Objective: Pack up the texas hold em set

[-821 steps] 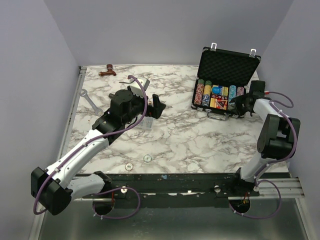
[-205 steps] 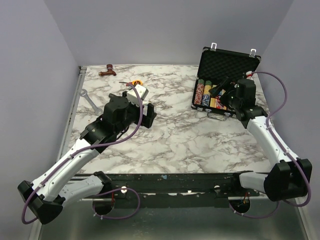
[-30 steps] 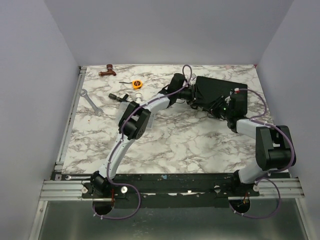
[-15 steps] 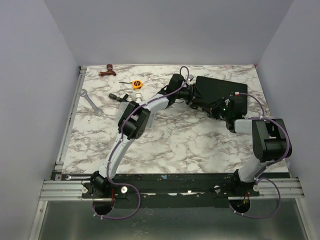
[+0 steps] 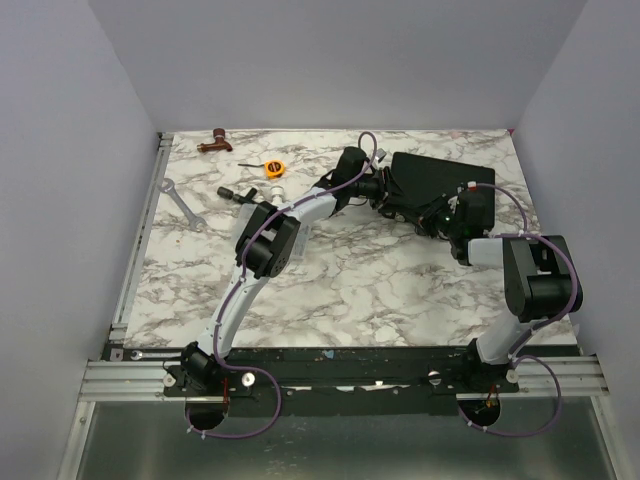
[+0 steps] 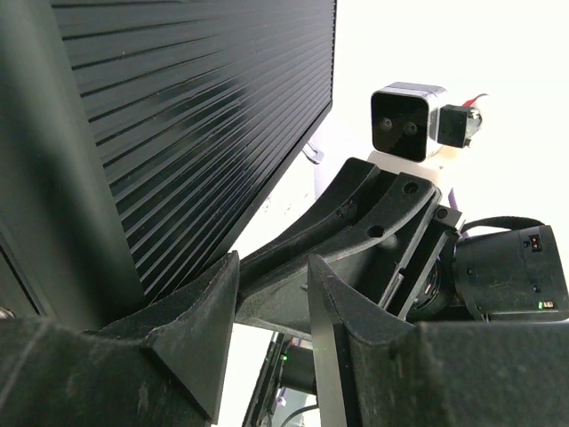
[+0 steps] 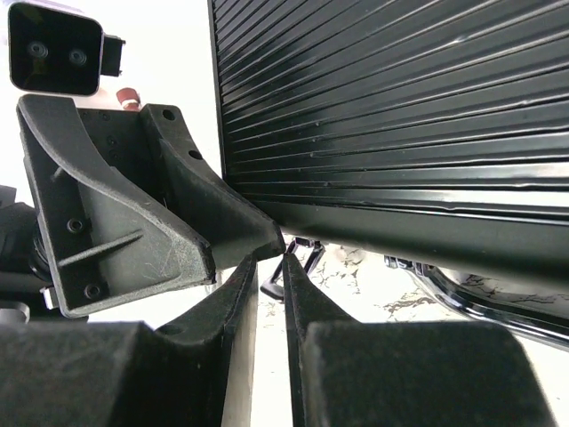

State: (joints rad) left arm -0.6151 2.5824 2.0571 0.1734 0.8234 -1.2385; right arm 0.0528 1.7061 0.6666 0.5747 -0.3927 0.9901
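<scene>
Right pincer (image 7: 269,260) sits just beside near edge of shut case (image 7: 400,107).

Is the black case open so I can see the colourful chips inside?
No, the top view shows the black ribbed briefcase-style case lying flat with its lid closed down over the inside.
</scene>
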